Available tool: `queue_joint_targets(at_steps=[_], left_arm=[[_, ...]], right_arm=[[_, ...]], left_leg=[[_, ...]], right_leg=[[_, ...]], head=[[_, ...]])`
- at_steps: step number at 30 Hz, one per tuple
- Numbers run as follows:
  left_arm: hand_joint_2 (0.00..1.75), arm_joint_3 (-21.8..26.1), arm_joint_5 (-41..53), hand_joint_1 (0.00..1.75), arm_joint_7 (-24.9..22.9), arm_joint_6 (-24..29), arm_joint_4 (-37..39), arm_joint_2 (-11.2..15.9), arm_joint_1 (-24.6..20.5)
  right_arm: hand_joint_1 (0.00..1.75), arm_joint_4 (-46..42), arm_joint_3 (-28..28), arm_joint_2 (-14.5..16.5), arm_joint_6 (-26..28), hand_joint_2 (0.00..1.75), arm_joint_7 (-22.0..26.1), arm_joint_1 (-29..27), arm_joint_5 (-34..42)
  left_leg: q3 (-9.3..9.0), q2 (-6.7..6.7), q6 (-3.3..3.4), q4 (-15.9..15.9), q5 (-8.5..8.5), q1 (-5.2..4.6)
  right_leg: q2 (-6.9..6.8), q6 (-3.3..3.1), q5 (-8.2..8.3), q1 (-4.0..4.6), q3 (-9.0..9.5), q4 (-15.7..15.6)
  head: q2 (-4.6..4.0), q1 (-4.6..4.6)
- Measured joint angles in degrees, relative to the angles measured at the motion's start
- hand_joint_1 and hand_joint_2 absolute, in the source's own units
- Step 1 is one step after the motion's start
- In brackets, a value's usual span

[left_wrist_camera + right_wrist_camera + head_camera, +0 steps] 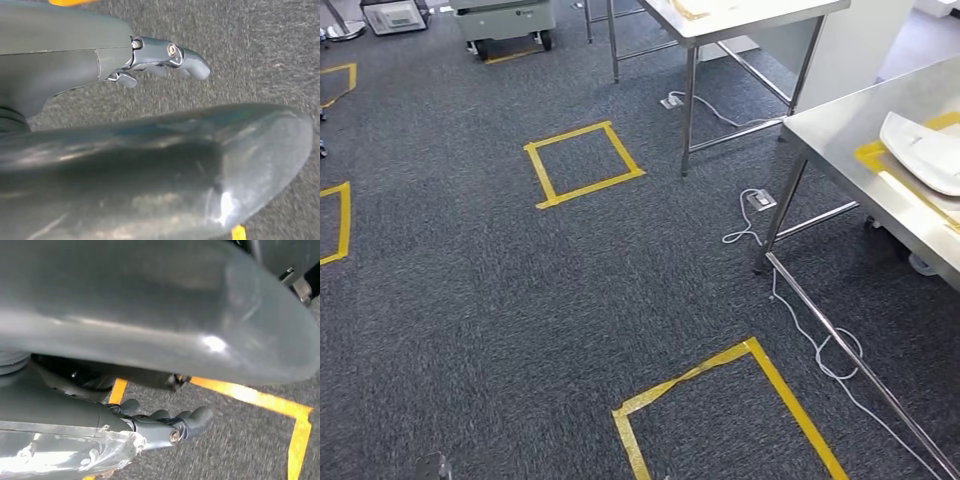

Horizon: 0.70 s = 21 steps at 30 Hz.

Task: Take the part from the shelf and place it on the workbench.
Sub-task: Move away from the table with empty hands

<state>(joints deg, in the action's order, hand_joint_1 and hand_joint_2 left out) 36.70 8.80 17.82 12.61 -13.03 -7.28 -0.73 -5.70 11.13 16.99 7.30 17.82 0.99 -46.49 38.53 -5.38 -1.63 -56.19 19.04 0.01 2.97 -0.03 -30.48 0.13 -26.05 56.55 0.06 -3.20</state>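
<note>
Both arms hang over grey carpet. The left hand [166, 55] holds nothing, its fingers stretched out straight. The right hand [170, 425] has its fingers extended too, with something clear and crinkled against its near side; whether it grips that cannot be told.

Nearest ahead lies a yellow tape square [720, 400], then a loose white cable [826, 350], a likely snag for a foot. Farther right, a white part [924, 150] rests on the steel workbench [841, 130].

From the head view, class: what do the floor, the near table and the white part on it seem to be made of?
Floor: dark speckled carpet, matte. Table: likely stainless steel, brushed sheen with reflections. White part: probably moulded plastic, smooth and slightly glossy.
</note>
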Motion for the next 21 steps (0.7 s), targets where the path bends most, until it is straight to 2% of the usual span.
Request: queue_joint_targets(at_steps=[1, 2, 3, 4, 5, 6, 7, 9, 10, 11, 13, 14, 16, 17, 18, 19, 20, 21], left_arm=[[0.0, 0.2, -0.1, 0.0, 0.3, -0.3, 0.0, -0.1, 0.1], [0.0, 0.3, -0.3, 0.0, 0.6, -0.5, 0.0, -0.2, 0.0], [0.0, 0.5, -0.4, 0.0, 0.8, -0.7, 0.0, -0.4, -0.1], [0.0, 0.7, -0.4, 0.0, 0.9, -0.7, 0.0, -0.4, -0.2], [0.0, 0.9, -0.5, 0.0, 1.0, -0.6, 0.0, -0.5, -0.3], [0.0, 1.1, -0.7, 0.0, 1.0, -0.5, 0.0, -0.5, -0.2], [0.0, 1.4, -1.0, 0.0, 1.0, -0.4, 0.0, -0.5, -0.2], [0.0, 1.9, -1.5, 0.0, 1.0, -0.3, 0.0, -0.5, -0.2], [0.0, 2.1, -1.6, 0.0, 1.1, -0.4, 0.0, -0.5, -0.4], [0.0, 2.3, -1.6, 0.0, 1.1, -0.4, 0.0, -0.6, -0.5], [0.0, 2.7, -1.6, 0.0, 1.1, -0.5, 0.0, -0.6, -0.4], [0.0, 2.9, -1.6, 0.0, 1.1, -0.5, 0.0, -0.7, -0.3], [0.0, 3.3, -1.7, 0.0, 1.2, -0.5, 0.0, -0.8, -0.3], [0.0, 3.5, -1.8, 0.0, 1.3, -0.5, 0.0, -0.8, -0.4], [0.0, 3.7, -2.2, 0.0, 1.5, -0.6, 0.0, -0.8, -0.6], [0.0, 4.1, -2.7, 0.0, 1.6, -0.7, 0.0, -0.8, -0.7], [0.0, 4.5, -3.4, 0.0, 1.5, -0.8, 0.0, -0.8, -0.9], [0.0, 5.1, -4.2, 0.0, 1.4, -0.9, -0.1, -0.8, -1.0]], right_arm=[[0.0, 0.0, -0.2, 0.0, -0.1, 0.0, 0.0, -0.1, -0.2], [0.0, 0.0, -0.4, 0.0, -0.2, 0.0, -0.1, -0.1, -0.4], [0.0, 0.0, -0.6, 0.0, -0.4, 0.0, -0.2, -0.2, -0.5], [0.0, 0.0, -0.8, 0.0, -0.5, 0.0, -0.3, -0.3, -0.7], [0.0, 0.0, -1.0, 0.0, -0.7, 0.0, -0.5, -0.3, -0.9], [0.0, 0.0, -1.2, -0.1, -0.9, 0.0, -0.7, -0.4, -1.1], [0.0, 0.0, -1.4, -0.1, -1.0, 0.0, -0.9, -0.4, -1.4], [0.0, 0.0, -1.8, -0.1, -1.3, 0.0, -1.2, -0.4, -2.0], [0.0, 0.0, -2.1, -0.1, -1.5, 0.0, -1.4, -0.4, -2.4], [0.0, 0.0, -2.4, -0.1, -1.6, 0.0, -1.6, -0.4, -2.7], [0.0, 0.0, -2.9, -0.1, -1.9, 0.0, -2.1, -0.3, -3.4], [0.0, -0.1, -3.2, -0.1, -2.0, 0.0, -2.2, -0.2, -3.6], [0.0, -0.1, -3.7, -0.1, -2.3, 0.0, -2.5, -0.1, -4.0], [0.0, -0.2, -4.0, -0.2, -2.5, 0.0, -2.7, -0.1, -4.4], [0.0, -0.3, -4.4, -0.2, -2.7, 0.0, -3.0, 0.0, -5.0], [0.0, -0.4, -4.9, -0.2, -3.2, 0.0, -3.3, 0.2, -5.8], [0.0, -0.5, -5.4, -0.3, -3.9, 0.0, -4.0, 0.4, -6.8], [0.0, -0.7, -6.1, -0.4, -5.0, 0.0, -4.9, 0.7, -7.8]], left_leg=[[0.94, 1.41, -0.15, -2.2, 2.11, -0.08], [2.27, 3.02, -0.29, -5.8, 5.05, -0.15], [3.77, 3.99, -0.45, -10.2, 7.76, -0.1], [4.94, 4.44, -0.58, -14.2, 9.5, 0.0], [5.26, 4.66, -0.66, -16.7, 10.15, 0.1], [4.35, 4.8, -0.69, -16.7, 9.71, 0.16], [2.16, 5.15, -0.66, -14.3, 8.57, 0.18], [-4.12, 7.33, -0.41, -5.7, 6.46, 0.02], [-6.48, 8.47, -0.18, -2.2, 6.02, -0.16], [-7.79, 9.21, 0.08, -0.1, 6.02, -0.33], [-7.82, 8.72, 0.71, 0.9, 6.14, -0.5], [-7.63, 8.16, 1.06, 1.1, 5.98, -0.41], [-7.25, 7.05, 1.84, 1.3, 5.45, -0.18], [-7.01, 6.49, 2.14, 1.4, 5.22, -0.14], [-6.76, 5.85, 2.36, 1.3, 5.02, -0.17], [-6.56, 5.16, 2.49, 1.3, 4.83, -0.22], [-6.4, 4.42, 2.53, 1.3, 4.65, -0.28], [-6.28, 3.59, 2.51, 1.2, 4.49, -0.31]], right_leg=[[-0.89, -0.47, 0.48, -0.01, -0.41, 0.0], [-1.73, -0.75, 0.93, 0.11, -0.81, 0.0], [-2.66, -0.88, 1.38, 0.2, -1.27, 0.0], [-3.61, -0.87, 1.75, 0.26, -1.72, 0.0], [-4.55, -0.82, 2.06, 0.3, -2.13, 0.0], [-5.41, -0.73, 2.29, 0.31, -2.5, 0.1], [-6.2, -0.62, 2.45, 0.32, -2.73, 0.1], [-7.6, -0.34, 2.57, 0.48, -3.05, 0.1], [-8.22, -0.12, 2.6, 0.63, -3.16, 0.2], [-8.77, 0.1, 2.62, 0.78, -3.17, 0.2], [-9.74, 0.71, 2.75, 0.9, -3.02, 0.2], [-9.32, 1.07, 2.55, 0.84, -3.05, 0.5], [-6.62, 1.74, 0.42, 0.67, -4.44, 3.5], [-4.87, 1.96, -1.52, 0.58, -5.91, 6.9], [-3.8, 2.03, -3.64, 0.54, -7.64, 11.1], [-3.35, 2.05, -5.22, 0.53, -9.06, 15.0], [-3.13, 2.01, -5.84, 0.54, -9.71, 17.3], [-3.0, 1.92, -5.26, 0.54, -9.23, 17.2]], head=[[-0.01, -0.19], [-0.01, -0.33], [-0.01, -0.46], [0.0, -0.45], [0.01, -0.45], [0.01, -0.45], [0.01, -0.46], [0.01, -0.5], [0.01, -0.45], [0.01, -0.44], [0.01, -0.35], [0.01, -0.33], [0.01, -0.18], [0.01, -0.08], [0.01, -0.03], [0.01, -0.02], [0.01, -0.02], [0.01, -0.01]])
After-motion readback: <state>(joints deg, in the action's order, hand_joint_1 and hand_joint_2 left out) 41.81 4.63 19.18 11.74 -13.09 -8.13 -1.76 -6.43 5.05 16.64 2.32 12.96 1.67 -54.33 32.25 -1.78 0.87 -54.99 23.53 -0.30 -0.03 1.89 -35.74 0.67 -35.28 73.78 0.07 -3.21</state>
